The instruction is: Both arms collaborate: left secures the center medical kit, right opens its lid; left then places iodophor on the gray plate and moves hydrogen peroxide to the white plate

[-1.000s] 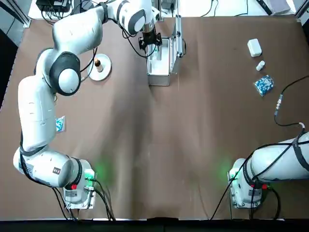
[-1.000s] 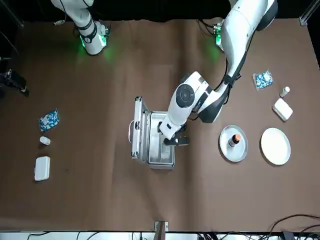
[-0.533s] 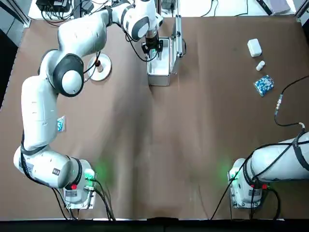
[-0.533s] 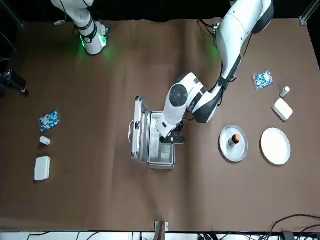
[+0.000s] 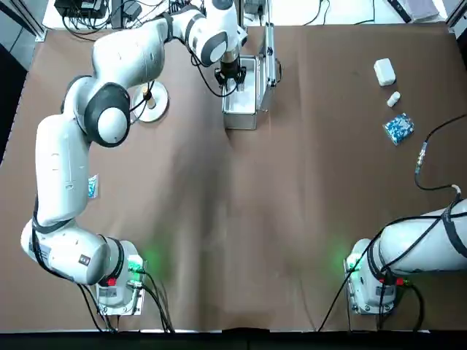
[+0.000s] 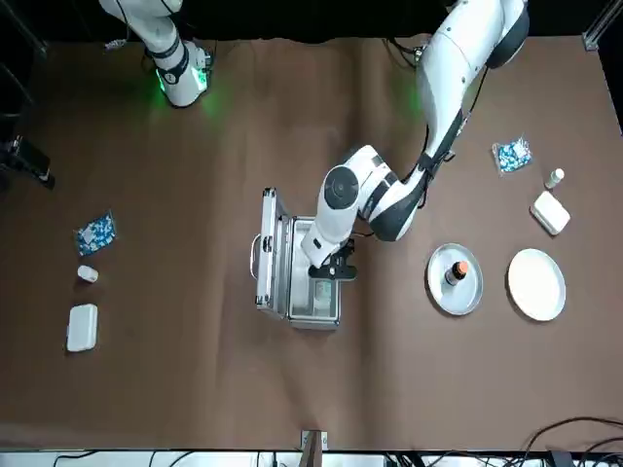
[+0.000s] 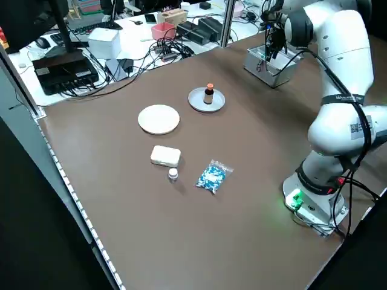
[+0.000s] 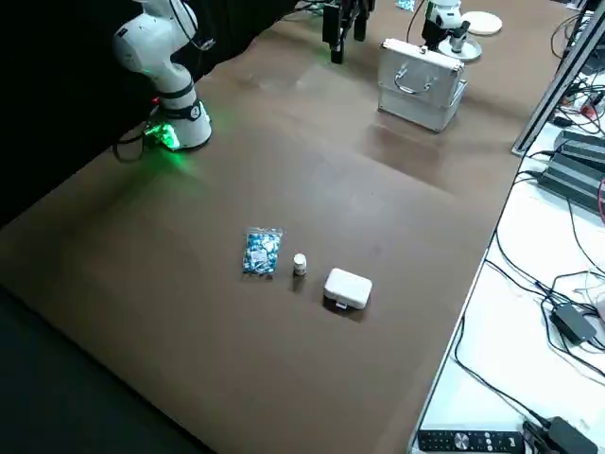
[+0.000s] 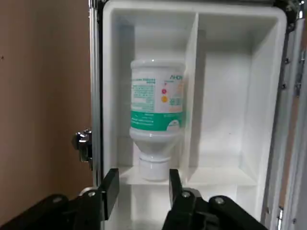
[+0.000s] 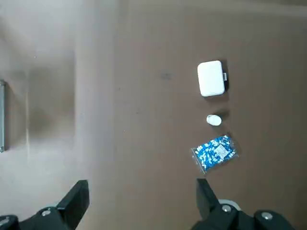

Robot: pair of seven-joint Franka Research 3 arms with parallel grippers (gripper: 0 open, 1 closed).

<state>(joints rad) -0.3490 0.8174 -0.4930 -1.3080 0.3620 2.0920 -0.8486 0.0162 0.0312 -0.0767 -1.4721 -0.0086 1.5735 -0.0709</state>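
The medical kit (image 5: 241, 120) stands at the far middle of the table (image 5: 306, 189), its lid (image 6: 269, 248) open on the right side. Inside one compartment lies the hydrogen peroxide (image 9: 157, 105), below the left gripper (image 9: 144, 175). Left of the kit, the iodophor (image 6: 457, 272) stands on a dish (image 6: 455, 300); the second plate (image 6: 536, 284) is farther left. Toward either side, a box (image 5: 384, 71) lies behind a small bottle (image 5: 394, 99), with a packet (image 5: 398, 128) before it. The right gripper (image 10: 144, 189) is parked at the right

Iodophor (image 7: 208, 94): brown bottle, orange cap; upright on gray plate.
Gray plate (image 6: 467, 297): round, rimmed; flat on table.
Hydrogen peroxide (image 9: 157, 105): white, teal-green label; inside medical kit.
White plate (image 6: 536, 285): round, bare.
Medical kit (image 6: 314, 309): silver, lid open.
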